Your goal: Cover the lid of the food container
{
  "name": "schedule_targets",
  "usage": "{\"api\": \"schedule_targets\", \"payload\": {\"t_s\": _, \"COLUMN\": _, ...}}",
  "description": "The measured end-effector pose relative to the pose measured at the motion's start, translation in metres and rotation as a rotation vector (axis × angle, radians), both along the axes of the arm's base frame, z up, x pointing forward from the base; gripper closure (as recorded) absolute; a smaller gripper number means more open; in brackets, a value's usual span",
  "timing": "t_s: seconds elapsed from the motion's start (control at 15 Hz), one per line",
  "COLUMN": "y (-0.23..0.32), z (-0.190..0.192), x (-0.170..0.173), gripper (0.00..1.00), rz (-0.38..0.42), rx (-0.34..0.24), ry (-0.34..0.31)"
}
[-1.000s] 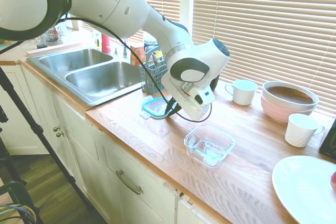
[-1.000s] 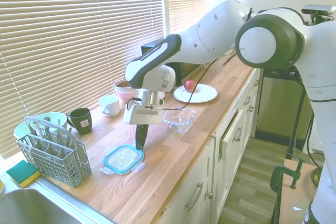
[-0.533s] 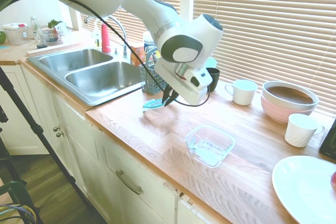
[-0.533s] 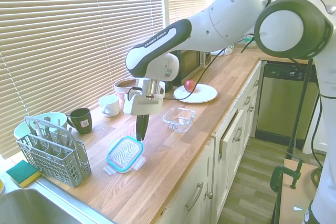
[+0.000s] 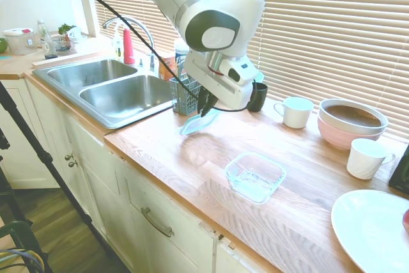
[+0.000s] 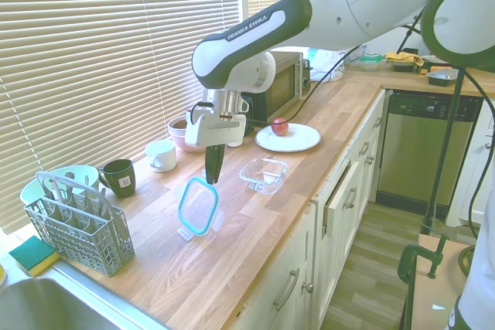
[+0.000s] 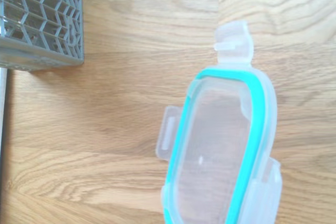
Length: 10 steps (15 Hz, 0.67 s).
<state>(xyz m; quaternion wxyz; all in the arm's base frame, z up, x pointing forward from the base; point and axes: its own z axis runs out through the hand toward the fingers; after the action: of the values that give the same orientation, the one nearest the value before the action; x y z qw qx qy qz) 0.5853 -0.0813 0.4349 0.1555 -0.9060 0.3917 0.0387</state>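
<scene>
Overhead, arm bent down, claw (image 6: 214,178) pinching the lid (image 6: 198,205) tilted above counter (image 6: 255,222), food container (image 6: 264,175) apart.

A long wooden bench (image 5: 192,158) runs under wide windows covered by closed cream slat blinds (image 5: 319,23), with daylight glowing through them. Below the bench are cream cabinet doors with metal handles (image 5: 156,222). A double steel sink (image 5: 115,91) with a tap is set into one end. A steel dishwasher (image 6: 418,152) stands under the far bench. The floor (image 6: 371,299) is grey-brown wood plank.
</scene>
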Motion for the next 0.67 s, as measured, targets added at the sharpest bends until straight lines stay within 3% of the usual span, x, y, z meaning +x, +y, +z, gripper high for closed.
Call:
{"api": "schedule_targets", "payload": {"t_s": 0.33, "y": 0.009, "z": 0.033, "x": -0.011, "gripper": 1.00, "rz": -0.021, "rx": -0.063, "ry": -0.028}}
{"api": "schedule_targets", "payload": {"t_s": 0.67, "y": 0.011, "z": 0.037, "x": -0.018, "gripper": 1.00, "rz": -0.040, "rx": -0.093, "ry": -0.035}}
